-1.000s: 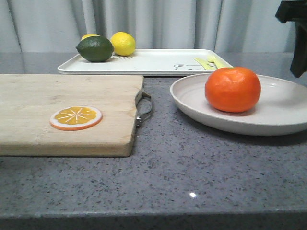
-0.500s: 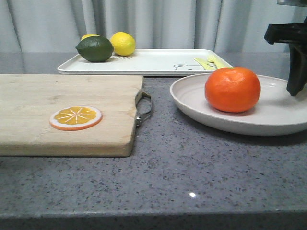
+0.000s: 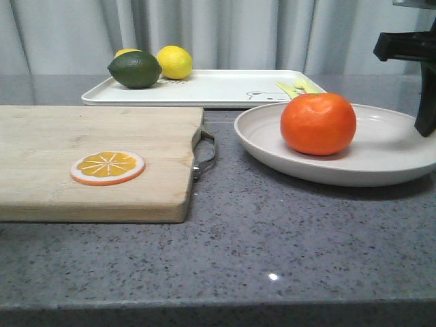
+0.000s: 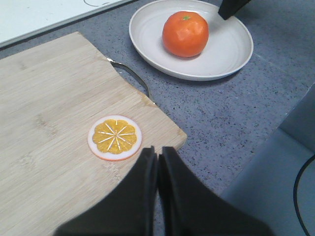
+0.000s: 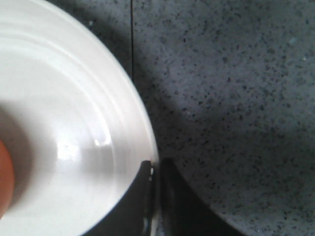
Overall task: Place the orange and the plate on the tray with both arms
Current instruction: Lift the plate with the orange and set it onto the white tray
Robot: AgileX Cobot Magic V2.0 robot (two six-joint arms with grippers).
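The orange (image 3: 318,123) sits in the off-white plate (image 3: 385,146) at the right of the table, in front of the white tray (image 3: 218,88). My right gripper (image 3: 428,122) is at the plate's right rim. In the right wrist view it (image 5: 155,167) is shut on the plate's rim (image 5: 142,132), one finger inside and one outside. The orange shows only at that view's edge (image 5: 3,182). My left gripper (image 4: 158,152) is shut and empty above the cutting board's corner, near the orange slice (image 4: 115,138). The orange (image 4: 185,33) and plate (image 4: 224,54) lie beyond it.
A wooden cutting board (image 3: 88,136) with a metal handle (image 3: 206,153) fills the left, with the orange slice (image 3: 107,167) on it. A green lime (image 3: 135,69) and a yellow lemon (image 3: 175,61) sit on the tray's far left. Yellow marks (image 3: 296,88) are at the tray's right.
My right gripper came down to the plate's right rim. The plate, with the orange on it, has since shifted a little left and away. The left arm has not moved.
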